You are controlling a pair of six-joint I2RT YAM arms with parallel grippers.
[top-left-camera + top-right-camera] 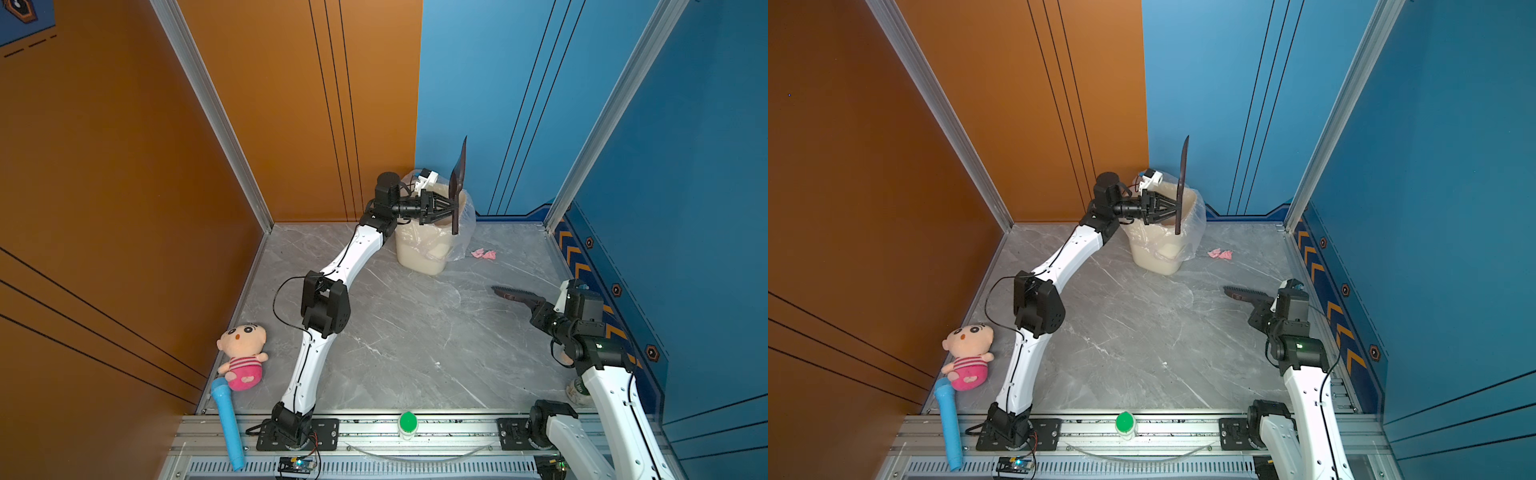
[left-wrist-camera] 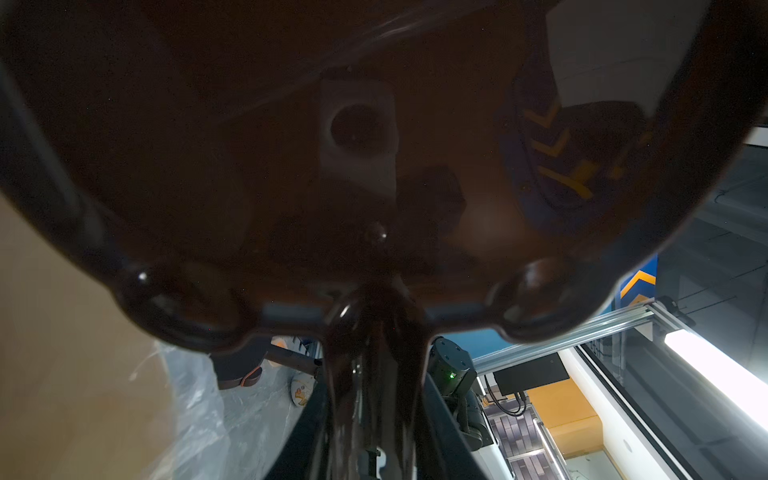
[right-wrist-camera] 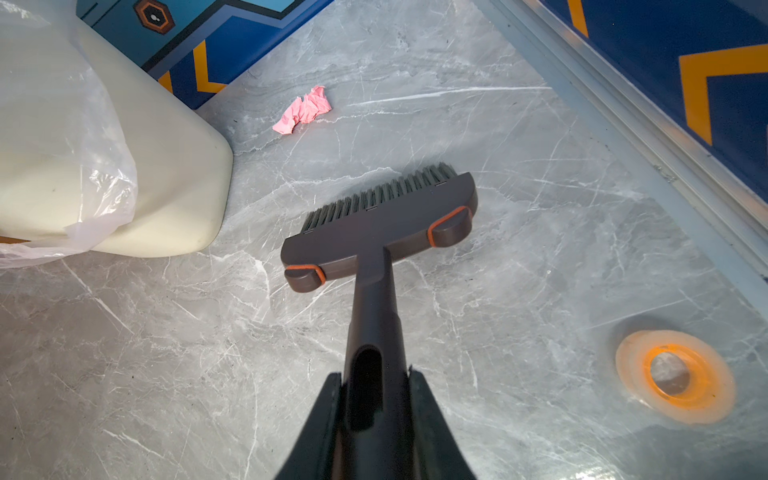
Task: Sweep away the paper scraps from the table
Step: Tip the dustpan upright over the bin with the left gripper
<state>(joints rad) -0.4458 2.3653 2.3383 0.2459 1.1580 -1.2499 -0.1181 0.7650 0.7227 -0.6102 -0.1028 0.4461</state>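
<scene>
We see one pink paper scrap (image 3: 303, 110) lying on the grey worktop (image 1: 395, 340), just beside the bin (image 1: 424, 245). It looks light and crumpled, so we think it will slide or blow away easily; a soft push with the bristles should work better than pinching it. Our right hand (image 3: 374, 399) is clamped on the brush (image 3: 378, 220) handle. Our left hand (image 1: 451, 208) is clamped on the dustpan (image 1: 458, 183), tipped up over the bin.
</scene>
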